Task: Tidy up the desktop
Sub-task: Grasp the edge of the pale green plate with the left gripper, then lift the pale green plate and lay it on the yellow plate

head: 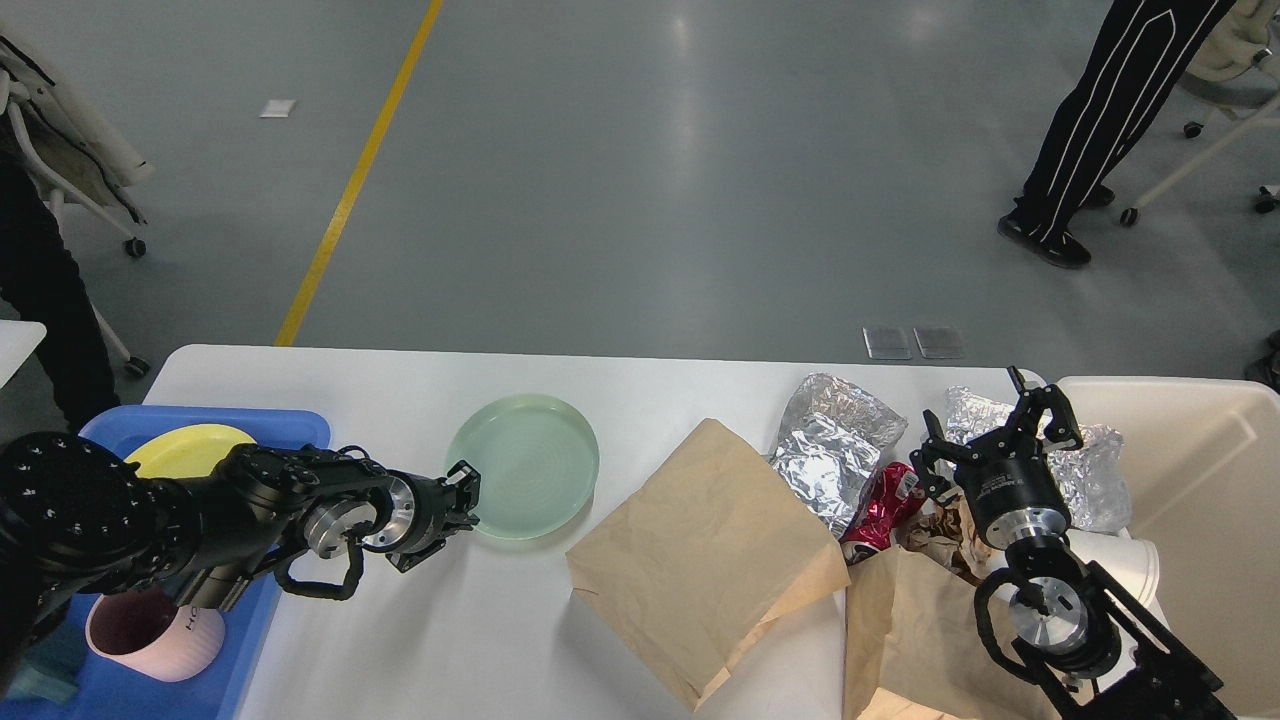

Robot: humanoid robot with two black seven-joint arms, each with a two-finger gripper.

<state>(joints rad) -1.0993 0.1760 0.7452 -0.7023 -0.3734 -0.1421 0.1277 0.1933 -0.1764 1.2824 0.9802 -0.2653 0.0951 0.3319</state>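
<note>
The white desktop (400, 390) fills the lower part of the head view. A pale green plate (530, 460) lies on it left of centre. My left gripper (464, 492) sits at the plate's lower-left rim; its dark fingers are closing. To the right lie a brown paper bag (700, 540), crumpled foil (830, 440), a crushed red can (885, 505) and more foil (1090, 470). My right gripper (985, 415) hovers open over that pile, holding nothing.
A blue tray (250, 620) at the left edge holds a yellow plate (185, 450) and a pink mug (150, 630). A cream bin (1200, 480) stands at the right. A second brown bag (910, 630) and a white cup (1135, 565) lie by my right arm.
</note>
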